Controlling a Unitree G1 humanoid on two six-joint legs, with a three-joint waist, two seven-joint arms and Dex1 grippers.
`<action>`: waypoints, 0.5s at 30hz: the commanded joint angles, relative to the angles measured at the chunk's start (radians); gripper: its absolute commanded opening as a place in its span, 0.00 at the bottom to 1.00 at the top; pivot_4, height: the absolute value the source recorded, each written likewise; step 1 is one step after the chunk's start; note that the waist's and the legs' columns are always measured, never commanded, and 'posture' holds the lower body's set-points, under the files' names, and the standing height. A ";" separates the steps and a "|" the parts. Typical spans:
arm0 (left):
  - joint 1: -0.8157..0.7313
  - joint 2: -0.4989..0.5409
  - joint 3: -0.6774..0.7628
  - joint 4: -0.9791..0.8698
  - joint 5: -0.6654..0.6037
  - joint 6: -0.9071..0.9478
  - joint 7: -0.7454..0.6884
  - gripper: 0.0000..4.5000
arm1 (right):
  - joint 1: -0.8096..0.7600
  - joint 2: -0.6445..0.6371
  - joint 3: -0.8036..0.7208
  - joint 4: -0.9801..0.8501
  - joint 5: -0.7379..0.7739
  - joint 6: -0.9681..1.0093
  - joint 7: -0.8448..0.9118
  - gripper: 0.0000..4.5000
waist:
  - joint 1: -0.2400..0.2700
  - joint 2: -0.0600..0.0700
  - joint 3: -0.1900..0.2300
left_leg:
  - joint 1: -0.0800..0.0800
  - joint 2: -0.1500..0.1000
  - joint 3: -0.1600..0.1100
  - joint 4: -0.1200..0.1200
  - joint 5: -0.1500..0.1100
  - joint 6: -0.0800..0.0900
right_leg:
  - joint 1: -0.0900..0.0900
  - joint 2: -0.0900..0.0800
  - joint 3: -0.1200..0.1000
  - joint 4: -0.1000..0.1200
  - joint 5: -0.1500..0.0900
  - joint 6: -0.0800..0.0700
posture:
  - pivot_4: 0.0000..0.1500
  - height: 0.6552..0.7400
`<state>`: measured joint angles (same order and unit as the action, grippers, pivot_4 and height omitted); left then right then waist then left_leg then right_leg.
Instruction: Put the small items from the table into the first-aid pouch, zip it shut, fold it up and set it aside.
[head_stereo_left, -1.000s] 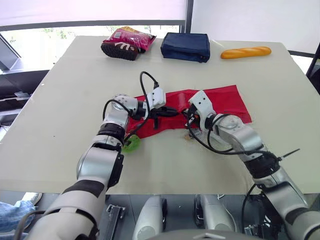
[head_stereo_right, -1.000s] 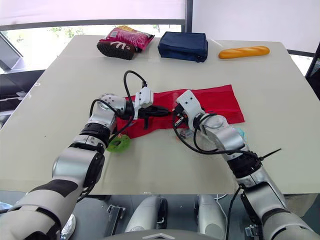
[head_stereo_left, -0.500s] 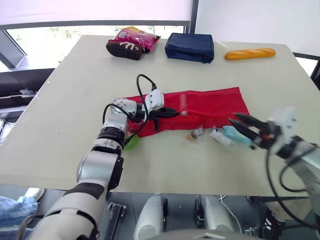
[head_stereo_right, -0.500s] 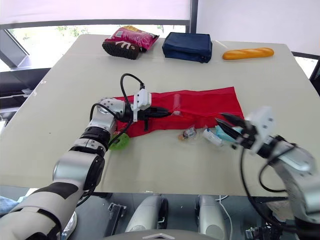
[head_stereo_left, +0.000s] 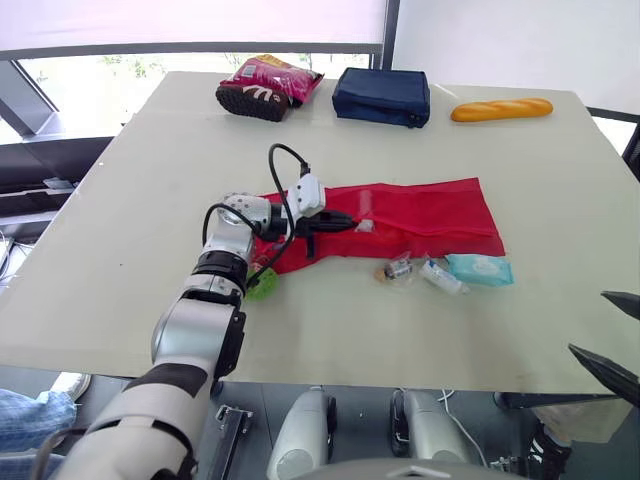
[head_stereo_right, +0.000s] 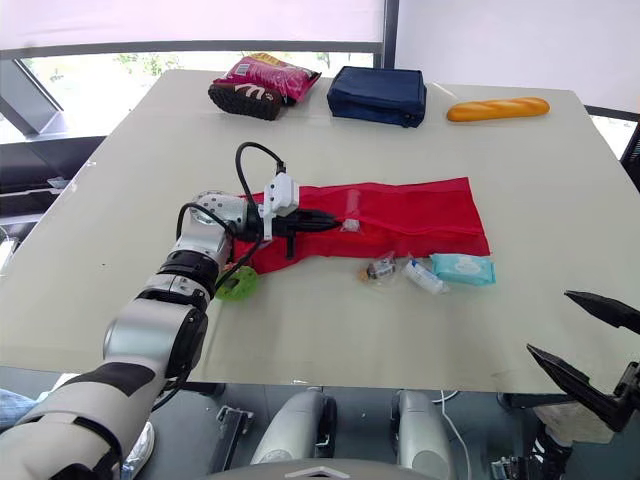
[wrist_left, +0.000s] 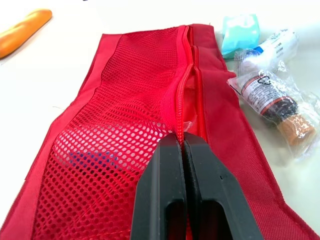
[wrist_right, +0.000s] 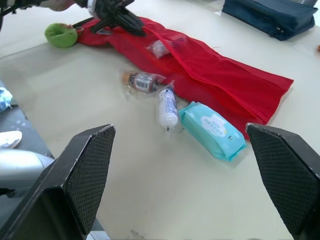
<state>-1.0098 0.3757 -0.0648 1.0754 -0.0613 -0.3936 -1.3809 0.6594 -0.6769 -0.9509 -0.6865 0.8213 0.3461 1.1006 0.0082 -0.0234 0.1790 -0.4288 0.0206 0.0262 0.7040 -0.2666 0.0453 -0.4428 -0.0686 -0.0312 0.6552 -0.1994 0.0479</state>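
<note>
The red mesh first-aid pouch (head_stereo_left: 420, 215) lies flat mid-table, its zip (wrist_left: 186, 80) partly undone. My left gripper (wrist_left: 181, 142) is shut on the pouch's edge by the zip, near the pouch's left end (head_stereo_left: 338, 221). A small clear packet (head_stereo_left: 364, 226) sits at the zip opening. In front of the pouch lie a wrapped brown bottle (head_stereo_left: 397, 269), a white tube (head_stereo_left: 438, 276) and a teal wipes pack (head_stereo_left: 479, 269). My right gripper (head_stereo_right: 548, 321) hangs open over the table's front right part, well clear of the items; its fingers (wrist_right: 82, 170) stand wide apart.
A green object (head_stereo_left: 263, 287) lies beside my left forearm. At the far edge sit a pink snack bag (head_stereo_left: 268, 84), a navy pouch (head_stereo_left: 381, 95) and an orange bread roll (head_stereo_left: 500, 108). The table's front edge (head_stereo_left: 400, 382) runs on the near side of the right gripper.
My right gripper has drawn back from the pouch to the front right, still over the table, and opened wide. The bottle, tube and wipes now lie uncovered. The left gripper holds as before.
</note>
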 joint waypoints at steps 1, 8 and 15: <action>-0.033 -0.002 0.012 -0.009 -0.010 -0.012 0.001 0.00 | -0.028 -0.006 0.046 -0.035 -0.063 -0.011 -0.083 0.99 | 0.004 0.000 0.000 | 0.000 0.000 0.000 0.000 0.000 0.000 | 0.000 0.000 0.000 0.000 0.000 0.000 | 1.00 0.72; -0.028 -0.007 0.009 -0.030 -0.014 -0.012 -0.009 0.00 | -0.153 -0.055 0.382 -0.052 -0.299 0.034 -0.256 0.99 | 0.006 0.000 0.000 | -0.001 -0.003 0.000 0.000 0.000 0.000 | 0.000 0.000 0.000 0.001 0.000 -0.001 | 1.00 0.72; -0.026 -0.007 0.009 -0.044 -0.017 -0.009 -0.015 0.00 | -0.374 -0.061 0.710 0.052 -0.473 0.088 -0.375 0.99 | 0.006 0.000 0.000 | -0.001 -0.004 0.000 0.001 0.000 0.000 | -0.001 0.000 0.000 0.000 0.002 -0.003 | 1.00 0.72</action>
<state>-1.0184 0.3631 -0.0674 1.0690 -0.0613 -0.3937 -1.3928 0.3010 -0.7421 -0.2654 -0.6373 0.3673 0.4333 0.7462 0.0140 -0.0235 0.1791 -0.4304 0.0165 0.0260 0.7048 -0.2666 0.0453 -0.4437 -0.0692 -0.0313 0.6562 -0.1974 0.0443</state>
